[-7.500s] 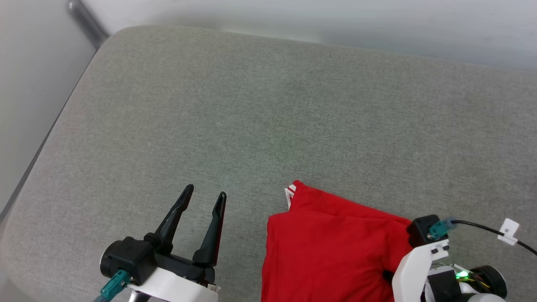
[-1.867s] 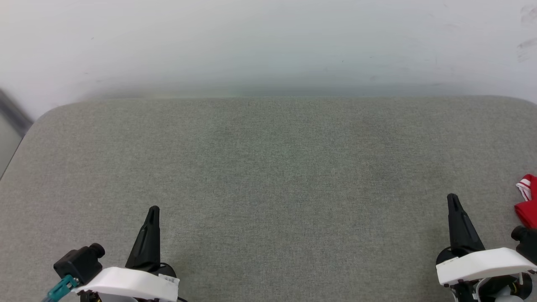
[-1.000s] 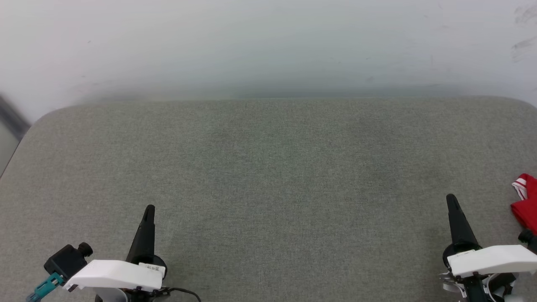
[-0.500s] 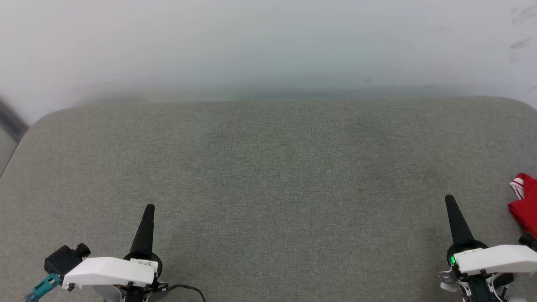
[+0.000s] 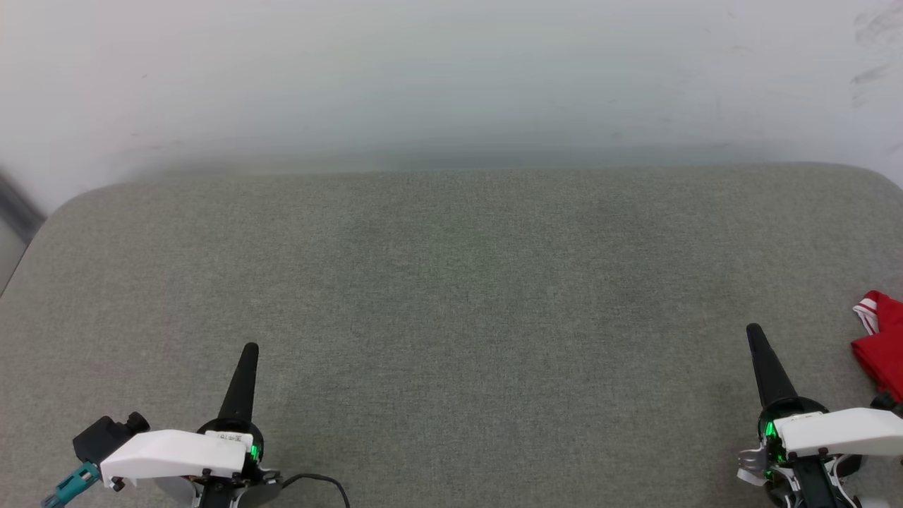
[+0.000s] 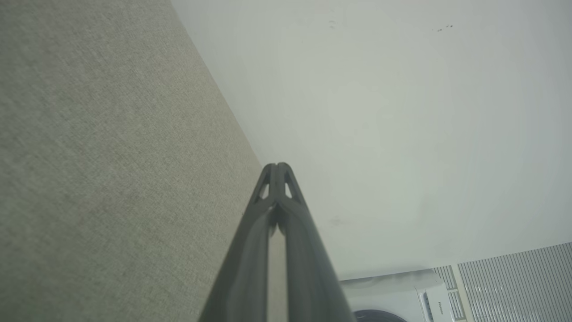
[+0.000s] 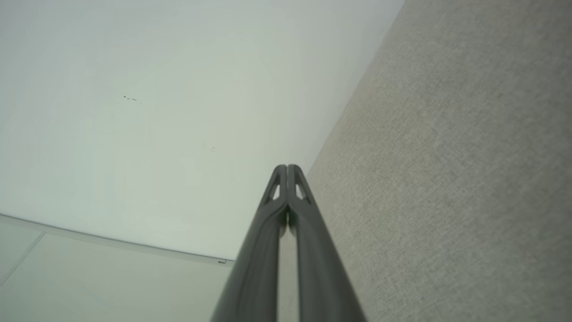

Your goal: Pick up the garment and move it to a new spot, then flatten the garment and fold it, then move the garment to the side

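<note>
The grey cushion [image 5: 451, 282] is viewed from above by the head camera; cushion and wall [image 5: 451, 70] are shared with both wrist cameras.

Matt woven cloth surface [image 5: 451, 282]; red cloth garment [image 5: 880, 353].

Past the grey fabric tabletop [image 6: 89, 156], a white washing appliance [image 6: 393, 290] carries a small dark brand word on its front panel, seemingly "Hisense". Over that tabletop's near edge, the tiny sticker [image 5: 229, 438] on the left arm's white wrist cover [image 5: 169, 453] is unreadable.
</note>
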